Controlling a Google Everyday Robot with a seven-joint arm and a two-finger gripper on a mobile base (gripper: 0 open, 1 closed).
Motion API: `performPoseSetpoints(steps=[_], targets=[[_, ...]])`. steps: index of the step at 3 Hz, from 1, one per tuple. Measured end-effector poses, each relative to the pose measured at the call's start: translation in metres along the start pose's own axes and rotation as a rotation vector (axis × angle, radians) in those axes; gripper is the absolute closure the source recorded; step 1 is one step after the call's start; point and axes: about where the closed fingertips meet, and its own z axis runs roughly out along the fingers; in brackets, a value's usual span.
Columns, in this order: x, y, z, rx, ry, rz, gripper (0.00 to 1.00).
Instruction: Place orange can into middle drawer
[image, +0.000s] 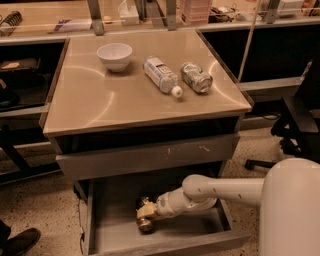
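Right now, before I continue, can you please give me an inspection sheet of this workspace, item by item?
Surface: tan table top, level, carrying three items toward its rear.
Job's things: orange can is down inside the open middle drawer, left of centre.
Clutter: white bowl upright; clear bottle and green-silver can lying on their sides, close together.
Grippers: gripper is inside the drawer, right over the orange can; the arm reaches in from the right.
Cables: thin pale cord or rod slanting beside the table's right rear corner.
Surroundings: scratched drawer front shut above; chair base at right; shoe at lower left.
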Motion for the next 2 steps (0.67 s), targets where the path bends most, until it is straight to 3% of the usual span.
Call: performPoseSetpoints(steps=[1, 2], targets=[[0.0000, 0.0000, 0.0000, 0.000, 0.000, 0.000, 0.12], [0.0001, 0.0000, 0.0001, 0.000, 0.000, 0.000, 0.00]])
